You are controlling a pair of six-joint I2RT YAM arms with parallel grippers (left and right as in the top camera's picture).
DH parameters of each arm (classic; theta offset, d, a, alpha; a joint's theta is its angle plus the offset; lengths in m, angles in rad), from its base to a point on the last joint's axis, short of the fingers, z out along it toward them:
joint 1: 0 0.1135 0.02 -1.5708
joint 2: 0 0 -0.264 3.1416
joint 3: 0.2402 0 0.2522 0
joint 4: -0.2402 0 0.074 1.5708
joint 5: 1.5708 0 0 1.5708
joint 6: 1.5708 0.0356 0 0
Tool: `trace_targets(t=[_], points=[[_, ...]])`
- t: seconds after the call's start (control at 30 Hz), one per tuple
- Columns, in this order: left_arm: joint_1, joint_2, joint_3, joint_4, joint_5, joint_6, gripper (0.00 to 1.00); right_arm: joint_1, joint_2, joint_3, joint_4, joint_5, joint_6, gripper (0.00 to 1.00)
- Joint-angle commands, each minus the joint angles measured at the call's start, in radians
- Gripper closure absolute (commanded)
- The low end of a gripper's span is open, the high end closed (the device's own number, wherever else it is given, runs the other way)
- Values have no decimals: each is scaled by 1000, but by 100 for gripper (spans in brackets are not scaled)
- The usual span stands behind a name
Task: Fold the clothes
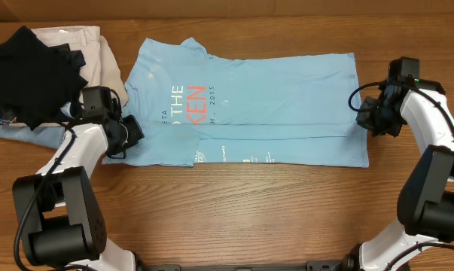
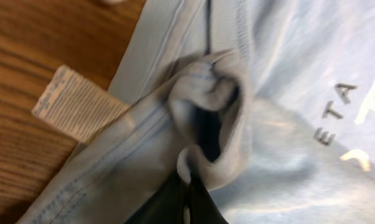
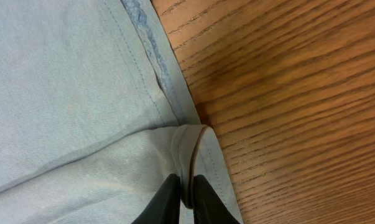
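Note:
The light sky-blue T-shirt (image 1: 272,98) lies spread across the table's middle, partly folded lengthwise, with white print and orange-red letters. My left gripper (image 1: 129,132) is at its left edge, shut on a bunched fold of the blue fabric (image 2: 212,106); its fingertips (image 2: 187,196) pinch the cloth, and a white care label (image 2: 75,102) sticks out beside them. My right gripper (image 1: 370,117) is at the shirt's right hem, shut on a folded edge of the fabric (image 3: 187,149), with its fingertips (image 3: 186,193) close together on it.
A black garment (image 1: 31,71) lies on beige trousers (image 1: 91,53) and a strip of blue denim (image 1: 16,129) at the back left, close to my left arm. Bare wooden tabletop (image 1: 249,211) runs along the front.

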Motion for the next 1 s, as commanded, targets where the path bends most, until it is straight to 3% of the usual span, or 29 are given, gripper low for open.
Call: trace_targets(t=[0.0, 0.27, 0.4, 0.97], points=[[1, -29, 58, 1, 34, 8, 95, 0, -1, 0, 1, 5, -1, 89], [1, -29, 64, 44, -53, -2, 96, 0, -1, 0, 1, 17, -1, 89], [11, -29, 64, 54, -163, -60, 96, 0, -1, 0, 2, 21, -2, 89], [38, -29, 64, 106, -157, -135, 95, 0, -1, 0, 28, 21, -1, 89]])
